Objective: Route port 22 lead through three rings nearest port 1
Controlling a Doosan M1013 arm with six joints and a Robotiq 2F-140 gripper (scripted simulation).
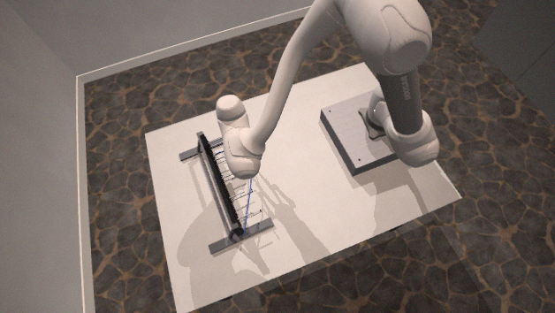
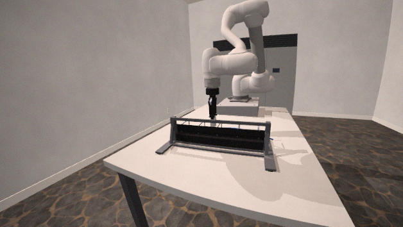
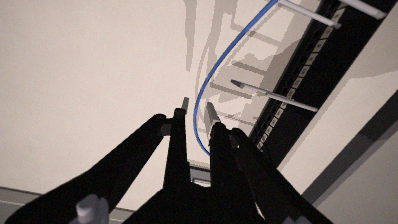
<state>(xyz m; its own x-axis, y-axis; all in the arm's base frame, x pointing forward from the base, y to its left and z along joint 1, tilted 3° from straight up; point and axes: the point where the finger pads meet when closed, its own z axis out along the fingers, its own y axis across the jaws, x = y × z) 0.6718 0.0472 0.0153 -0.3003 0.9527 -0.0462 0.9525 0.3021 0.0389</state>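
Note:
The black patch panel [image 1: 216, 177] [image 2: 221, 138] stands upright in its grey rack. The blue lead [image 1: 248, 203] [image 3: 218, 62] runs along the panel's front, past the gripper, to the port-1 end; a bit shows beyond the rack in the exterior view [image 2: 271, 139]. My gripper [image 2: 213, 123] [image 3: 196, 107] points down in front of the panel, towards the high-numbered ports. Its fingers are slightly apart, and the lead passes loosely between the tips. Thin ring prongs [image 3: 287, 100] stick out beside the right finger. The top view hides the gripper behind the arm. Port numbers cannot be read.
The rack's feet [image 1: 261, 225] [image 2: 270, 163] rest on the white table [image 1: 305, 186] [image 2: 199, 179]. The robot's base block [image 1: 353, 128] [image 2: 237, 109] stands across the table from the panel's front. The table's edge lies beyond the port-1 foot.

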